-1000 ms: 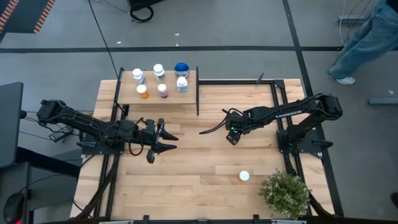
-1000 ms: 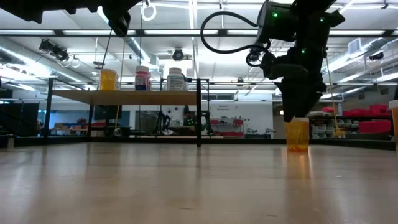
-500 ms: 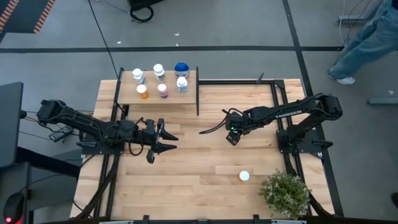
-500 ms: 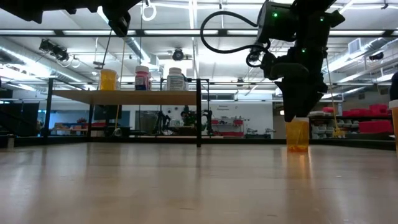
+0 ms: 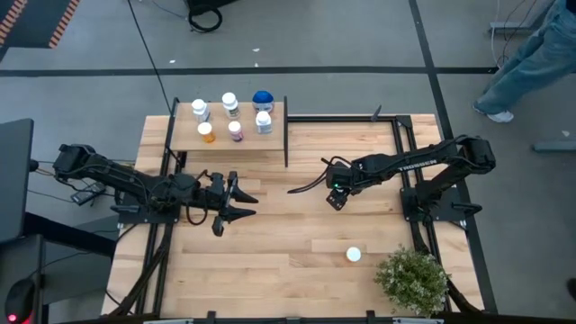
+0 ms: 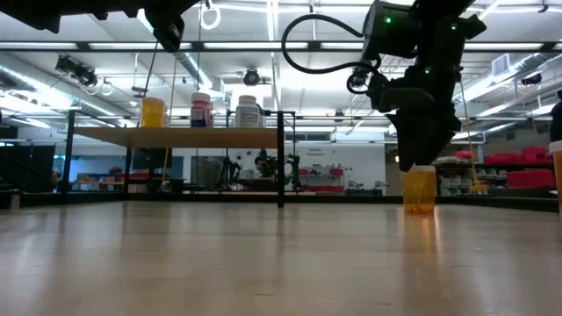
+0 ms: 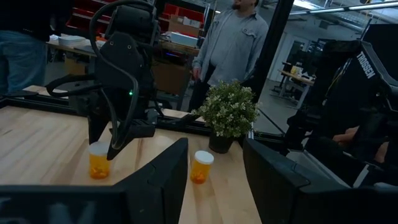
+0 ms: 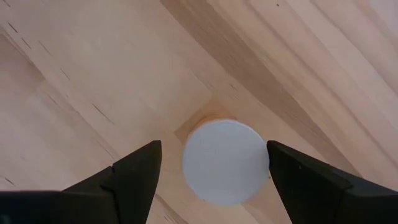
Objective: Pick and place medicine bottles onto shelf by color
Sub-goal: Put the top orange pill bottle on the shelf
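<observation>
An orange medicine bottle with a white cap (image 8: pixel 225 160) stands upright on the table (image 5: pixel 270 270), right of the middle, directly under the right gripper (image 5: pixel 336 200). In the right wrist view the cap sits between the two fingers (image 8: pixel 124 177), which stand apart on either side of it without touching it; in the low view the orange body (image 6: pixel 419 190) shows just below the gripper's tips. A second orange bottle (image 5: pixel 354 255) stands alone near the table's front edge, just beside a green potted plant (image 5: pixel 412 279) in the front right corner. The shelf (image 5: pixel 187 137) sits at the table's rear left, carrying six bottles: a white-capped one (image 5: pixel 199 108), another (image 5: pixel 229 102), the wider blue-topped one (image 5: pixel 263 99), an orange one (image 5: pixel 206 131), a pinkish one (image 5: pixel 235 130) and a white one (image 5: pixel 263 121). The left gripper (image 5: pixel 236 202) waits over the table's left half, in front of the shelf, jaws apart and holding nothing. Beyond the table, a person (image 7: pixel 231 43) stands behind the plant.
</observation>
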Controlling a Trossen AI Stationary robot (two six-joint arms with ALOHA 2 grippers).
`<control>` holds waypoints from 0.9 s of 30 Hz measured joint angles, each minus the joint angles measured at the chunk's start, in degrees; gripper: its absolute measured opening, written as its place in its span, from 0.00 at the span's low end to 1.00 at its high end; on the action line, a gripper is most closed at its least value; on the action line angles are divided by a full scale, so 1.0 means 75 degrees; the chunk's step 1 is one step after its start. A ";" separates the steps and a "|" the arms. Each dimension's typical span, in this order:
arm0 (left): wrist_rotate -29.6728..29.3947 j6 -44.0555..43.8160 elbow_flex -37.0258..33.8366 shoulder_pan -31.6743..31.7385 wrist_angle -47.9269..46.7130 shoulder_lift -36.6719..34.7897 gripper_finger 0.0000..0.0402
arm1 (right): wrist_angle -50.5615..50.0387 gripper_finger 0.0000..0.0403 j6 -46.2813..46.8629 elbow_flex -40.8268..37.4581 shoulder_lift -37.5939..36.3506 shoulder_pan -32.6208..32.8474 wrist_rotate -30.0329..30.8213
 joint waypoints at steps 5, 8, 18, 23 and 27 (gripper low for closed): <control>0.0001 0.0000 0.0000 -0.0003 0.0001 0.0000 0.40 | -0.0002 0.73 0.0000 0.0000 0.0000 0.0001 0.0001; 0.0000 0.0000 0.0000 0.0000 0.0000 0.0000 0.40 | 0.0000 0.73 0.0000 0.0000 0.0000 -0.0002 0.0001; -0.0002 0.0000 0.0000 0.0000 -0.0001 0.0000 0.40 | -0.0003 0.73 0.0088 0.0000 0.0001 0.0000 0.0001; 0.0001 -0.0003 0.0000 -0.0001 -0.0001 -0.0002 0.40 | -0.0006 0.73 0.0143 0.0000 0.0000 0.0016 -0.0083; 0.0001 -0.0003 0.0000 -0.0003 -0.0001 0.0000 0.40 | -0.0005 0.73 0.0143 -0.0009 0.0002 0.0021 -0.0089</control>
